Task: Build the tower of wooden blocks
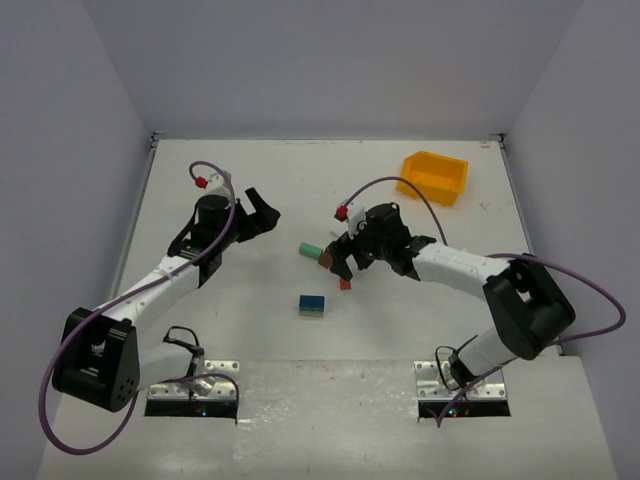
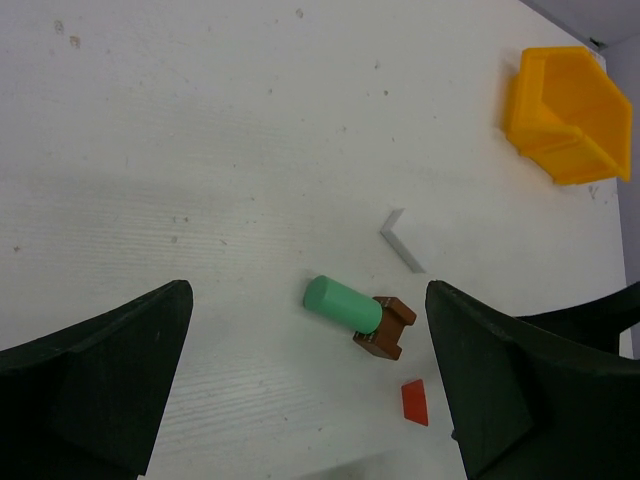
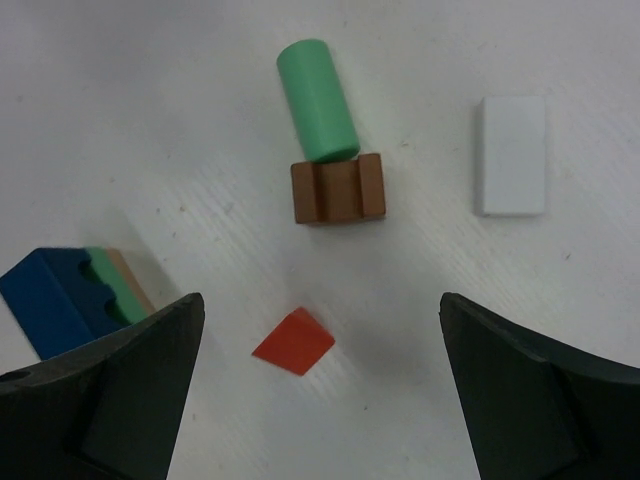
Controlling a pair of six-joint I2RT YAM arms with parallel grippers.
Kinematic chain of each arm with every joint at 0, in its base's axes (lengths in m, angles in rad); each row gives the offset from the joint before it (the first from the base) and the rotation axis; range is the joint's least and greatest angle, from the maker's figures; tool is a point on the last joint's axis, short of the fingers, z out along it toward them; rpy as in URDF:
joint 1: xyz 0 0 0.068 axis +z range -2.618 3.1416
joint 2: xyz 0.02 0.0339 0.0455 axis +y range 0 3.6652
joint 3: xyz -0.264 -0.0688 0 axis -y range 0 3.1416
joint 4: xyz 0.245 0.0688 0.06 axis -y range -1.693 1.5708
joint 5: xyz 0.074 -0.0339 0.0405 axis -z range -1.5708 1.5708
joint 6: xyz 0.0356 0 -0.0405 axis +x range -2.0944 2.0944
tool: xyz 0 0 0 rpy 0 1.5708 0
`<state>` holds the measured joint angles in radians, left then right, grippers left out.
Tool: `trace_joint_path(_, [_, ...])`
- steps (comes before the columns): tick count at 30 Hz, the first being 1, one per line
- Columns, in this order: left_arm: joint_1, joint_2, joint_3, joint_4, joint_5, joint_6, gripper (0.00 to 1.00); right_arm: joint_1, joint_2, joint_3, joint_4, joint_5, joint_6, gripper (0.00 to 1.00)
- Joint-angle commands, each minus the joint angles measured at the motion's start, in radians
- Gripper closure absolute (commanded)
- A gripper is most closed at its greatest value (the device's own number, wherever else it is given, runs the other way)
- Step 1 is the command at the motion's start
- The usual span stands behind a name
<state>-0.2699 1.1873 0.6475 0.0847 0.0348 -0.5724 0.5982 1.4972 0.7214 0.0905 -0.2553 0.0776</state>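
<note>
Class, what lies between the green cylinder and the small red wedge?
The brown notched block lies between the green cylinder and the red wedge, against the cylinder's end and apart from the wedge. The right wrist view shows this plainly.

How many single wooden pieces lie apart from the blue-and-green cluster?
4: green cylinder; brown notched block touching its end; red wedge lying apart; white slab off alone. Others may hide under the right arm.
</note>
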Motion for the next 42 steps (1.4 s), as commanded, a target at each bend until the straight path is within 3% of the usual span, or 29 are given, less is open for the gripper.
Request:
trace_joint_path(1, [-0.009, 0.0, 0.034, 0.029, 0.024, 0.013, 0.0, -0.005, 0.087, 0.129, -0.012, 0.197, 0.03, 0.06])
trace_joint_path(6, [-0.009, -0.002, 0.034, 0.029, 0.024, 0.013, 0.0, 0.0, 0.189, 0.218, -0.031, 0.172, 0.029, 0.38])
trace_joint_path(15, [-0.011, 0.0, 0.035, 0.029, 0.027, 0.014, 0.0, 0.009, 0.273, 0.261, -0.018, 0.056, -0.036, 0.38])
trace_joint_path(23, [-0.011, -0.001, 0.038, 0.029, 0.023, 0.02, 0.0, 0.011, 0.337, 0.307, -0.038, 0.072, -0.035, 0.44])
trace_joint_path(31, [-0.011, -0.003, 0.04, 0.026, 0.021, 0.029, 0.0, 0.012, 0.364, 0.324, -0.055, 0.044, -0.035, 0.74])
trace_joint_path(36, [-0.011, -0.003, 0.045, 0.028, 0.045, 0.034, 0.0, 0.011, 0.304, 0.262, -0.009, 0.01, -0.043, 1.0])
trace_joint_path(41, [-0.011, -0.005, 0.047, 0.044, 0.129, 0.041, 0.0, 0.011, 0.155, 0.153, 0.112, -0.028, -0.069, 1.0])
trace_joint_path(42, [-0.01, -0.008, 0.046, 0.064, 0.169, 0.044, 0.0, 0.012, 0.103, 0.11, 0.198, -0.045, -0.082, 1.0])
